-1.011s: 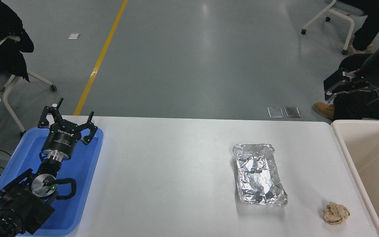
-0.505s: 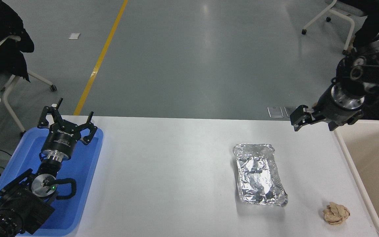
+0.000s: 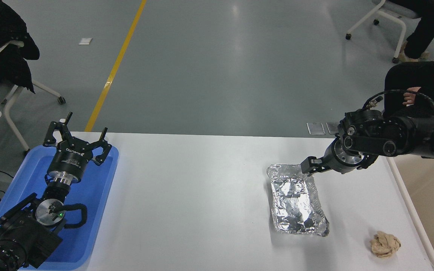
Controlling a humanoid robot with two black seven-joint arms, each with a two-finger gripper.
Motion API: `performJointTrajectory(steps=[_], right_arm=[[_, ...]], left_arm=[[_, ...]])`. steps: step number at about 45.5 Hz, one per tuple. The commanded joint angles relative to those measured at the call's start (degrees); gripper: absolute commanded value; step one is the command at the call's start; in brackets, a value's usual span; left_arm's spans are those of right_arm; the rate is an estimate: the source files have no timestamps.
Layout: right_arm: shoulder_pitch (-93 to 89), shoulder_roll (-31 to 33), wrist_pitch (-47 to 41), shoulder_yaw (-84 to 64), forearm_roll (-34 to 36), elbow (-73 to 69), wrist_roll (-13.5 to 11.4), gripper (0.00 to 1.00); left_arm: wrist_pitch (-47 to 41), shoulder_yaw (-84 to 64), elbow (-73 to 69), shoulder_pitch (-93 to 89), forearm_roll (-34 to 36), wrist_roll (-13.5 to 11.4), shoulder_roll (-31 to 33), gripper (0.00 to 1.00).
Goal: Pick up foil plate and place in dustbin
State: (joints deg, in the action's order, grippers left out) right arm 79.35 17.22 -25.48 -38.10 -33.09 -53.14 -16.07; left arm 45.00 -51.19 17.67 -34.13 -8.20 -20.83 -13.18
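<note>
Left pincer (image 3: 77, 132) parked, fingers spread; right pincer (image 3: 308, 165) extended leftward.

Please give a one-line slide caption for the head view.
Right pincer at the foil plate's far corner, dustbin beside.

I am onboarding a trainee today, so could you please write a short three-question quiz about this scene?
1. True or false: the foil plate already lies in the dustbin.
2. Which end of the plate is the right gripper nearest? A) far end B) near end
3. Fill in: the left gripper is parked over the blue ____.

Key: 1. False; it lies on the table. 2. A, at the far right corner. 3. tray.
</note>
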Motion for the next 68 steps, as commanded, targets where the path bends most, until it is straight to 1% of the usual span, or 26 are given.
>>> performJointTrajectory(steps=[1,36,48,51,53,54,55,56,58,59,61,63,68], right_arm=[[-5.17,-1.05,1.83,1.45,-2.33,3.39,0.43,1.0],[-13.08,-1.93,4.91,3.73,-2.42,7.26,0.52,1.0],[-14.75,-3.16,5.97,3.73,-3.73,8.41,2.89,0.97],[-15.19,-3.42,6.67,3.73,-3.82,8.58,3.15,0.91],[-15.28,-3.51,7.37,3.73,-3.91,8.76,3.15,0.84],[-15.37,-3.6,7.72,3.73,-4.26,8.93,3.15,0.8],[-15.37,-3.6,8.16,3.73,-4.7,9.11,3.24,0.73],[-15.37,-3.77,8.34,3.73,-5.22,9.11,3.24,0.62],[-15.37,-4.3,8.6,3.73,-6.37,9.28,3.5,0.33],[-15.37,-4.48,8.6,3.73,-6.81,9.29,3.68,0.21],[-15.19,-4.57,8.6,3.65,-7.6,9.37,4.03,0.08],[-14.93,-4.57,8.6,3.65,-8.13,9.37,4.21,0.0],[-14.75,-4.57,8.51,3.65,-8.39,9.37,4.12,0.0]], left_arm=[[0.0,0.04,-0.01,-0.06,0.02,0.0,0.0,1.0],[0.0,0.04,-0.01,0.03,0.02,0.0,0.0,1.0],[0.0,0.04,-0.01,-0.06,0.02,0.0,0.0,1.0],[0.0,-0.04,-0.01,-0.06,0.02,0.0,0.0,1.0],[0.0,-0.04,-0.01,-0.06,0.02,0.0,0.0,1.0],[0.0,-0.05,-0.01,0.03,0.02,0.0,0.0,1.0],[0.0,0.04,-0.01,-0.06,0.02,0.0,0.0,1.0],[0.0,0.04,-0.01,-0.06,0.02,0.0,0.0,1.0],[0.0,-0.05,-0.01,-0.06,0.02,0.0,0.0,1.0],[0.0,-0.05,-0.01,-0.06,0.02,0.0,0.0,1.0],[0.0,0.04,-0.01,-0.06,0.02,0.0,0.09,1.0],[0.0,0.04,0.08,0.03,0.02,0.0,0.0,1.0],[0.0,0.04,0.08,-0.06,0.02,0.0,0.0,1.0]])
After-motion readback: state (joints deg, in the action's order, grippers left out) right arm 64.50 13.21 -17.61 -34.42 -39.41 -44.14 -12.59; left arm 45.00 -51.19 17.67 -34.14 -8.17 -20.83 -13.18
